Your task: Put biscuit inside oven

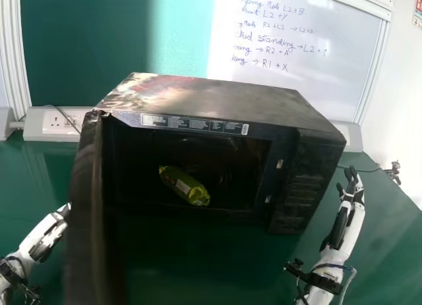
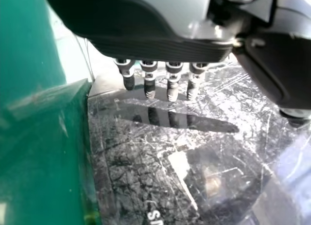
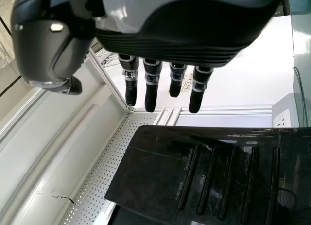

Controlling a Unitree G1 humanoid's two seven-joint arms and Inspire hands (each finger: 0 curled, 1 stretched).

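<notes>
In the head view a black oven [image 1: 310,176] stands on the table with its door [image 1: 86,219] swung wide toward the robot. The yellow-green biscuit packet [image 1: 184,186] lies inside it, slanted. My left hand [image 1: 47,234] is just outside the door at the left. Its straight fingers are close to the scratched door surface [image 2: 141,171] in the left wrist view, where the left hand [image 2: 150,45] shows; contact cannot be told. To the oven's right my right hand [image 1: 349,209] is raised, fingers straight, holding nothing. In the right wrist view the right hand [image 3: 160,45] is beside the control panel [image 3: 160,171].
Green table surface [image 1: 379,252] surrounds the oven. Behind stand a green board [image 1: 86,48] and a whiteboard [image 1: 290,68] with writing. A socket box [image 1: 59,121] is at the back left, and a cable with a metal fitting [image 1: 393,170] lies at the right.
</notes>
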